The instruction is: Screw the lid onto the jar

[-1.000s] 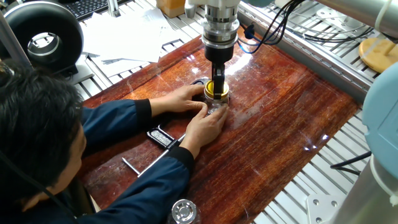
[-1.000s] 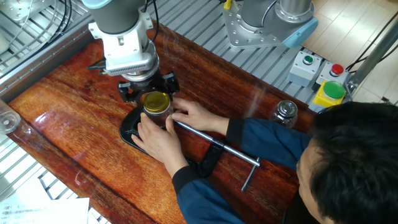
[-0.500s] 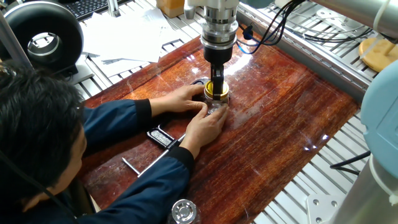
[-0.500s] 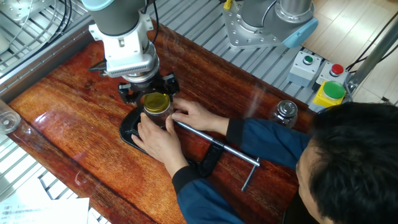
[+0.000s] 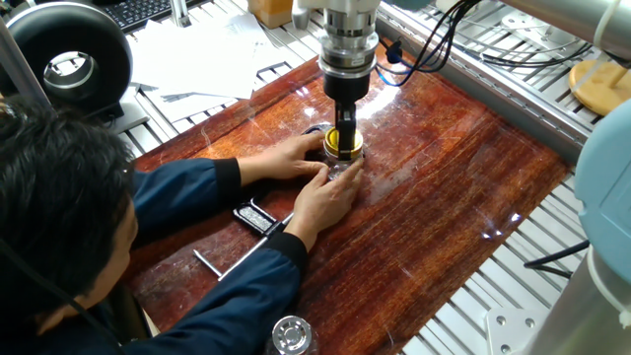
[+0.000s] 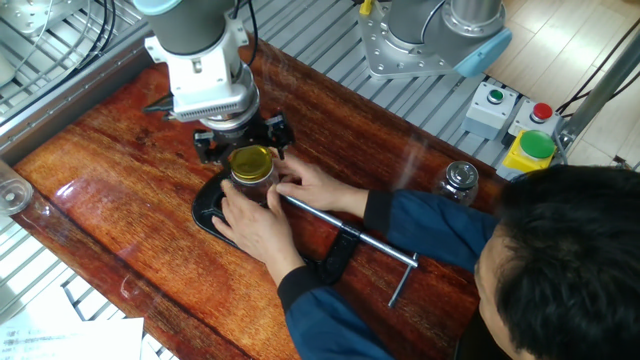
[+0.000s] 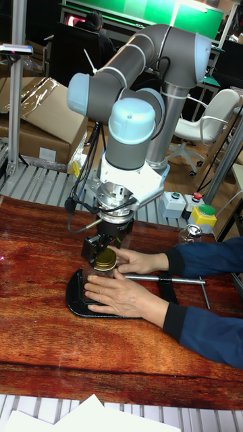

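The yellow-gold lid (image 6: 250, 160) sits on top of the small glass jar (image 6: 253, 184). The jar stands at the black frame of a clamp, and a person's two hands (image 6: 255, 220) wrap around it and hide most of the glass. My gripper (image 6: 249, 152) comes straight down over the lid with a black finger on either side of it, and looks shut on it. In the one fixed view a finger (image 5: 346, 136) crosses the front of the lid (image 5: 336, 151). The tall fixed view shows the lid (image 7: 104, 262) just under the gripper (image 7: 102, 255).
A metal clamp bar (image 6: 345, 228) lies across the red wooden table by the person's forearm. A second jar with a silvery top (image 6: 460, 180) stands near the table edge. A tan wooden disc (image 5: 599, 87), the clamp's black frame and its handle lie nearby.
The gripper has shifted slightly over the lid. The hands and the jar have stayed in place.
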`<state>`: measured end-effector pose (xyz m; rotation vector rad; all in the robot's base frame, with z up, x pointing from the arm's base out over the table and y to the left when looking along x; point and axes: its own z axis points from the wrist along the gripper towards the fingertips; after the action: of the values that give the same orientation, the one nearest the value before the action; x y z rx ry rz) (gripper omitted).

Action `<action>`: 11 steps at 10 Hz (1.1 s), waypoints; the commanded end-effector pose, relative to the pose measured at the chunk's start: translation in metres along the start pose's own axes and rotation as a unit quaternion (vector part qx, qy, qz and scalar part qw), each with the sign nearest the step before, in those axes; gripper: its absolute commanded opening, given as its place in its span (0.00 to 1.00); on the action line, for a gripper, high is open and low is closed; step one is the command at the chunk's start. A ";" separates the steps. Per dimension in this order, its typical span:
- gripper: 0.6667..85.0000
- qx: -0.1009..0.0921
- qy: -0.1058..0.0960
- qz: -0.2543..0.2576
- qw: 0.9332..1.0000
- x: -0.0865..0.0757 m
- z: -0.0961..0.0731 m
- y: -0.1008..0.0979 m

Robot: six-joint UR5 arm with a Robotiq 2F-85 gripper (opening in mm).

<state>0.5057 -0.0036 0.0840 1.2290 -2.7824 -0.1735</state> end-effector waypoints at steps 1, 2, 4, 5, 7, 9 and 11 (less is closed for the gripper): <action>0.87 0.001 0.017 0.014 1.000 0.004 -0.015 0.001; 0.85 0.000 0.018 0.012 1.000 0.006 -0.018 -0.001; 0.82 0.004 0.017 0.012 1.000 0.005 -0.018 -0.003; 0.81 0.002 0.014 0.011 1.000 0.005 -0.017 -0.003; 0.79 0.002 0.014 0.010 1.000 0.005 -0.017 -0.004; 0.78 -0.006 0.014 0.002 1.000 0.008 -0.020 -0.001; 0.87 0.013 0.005 -0.061 0.998 0.004 -0.023 -0.007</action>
<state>0.5051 -0.0143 0.1026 1.2577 -2.7400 -0.1431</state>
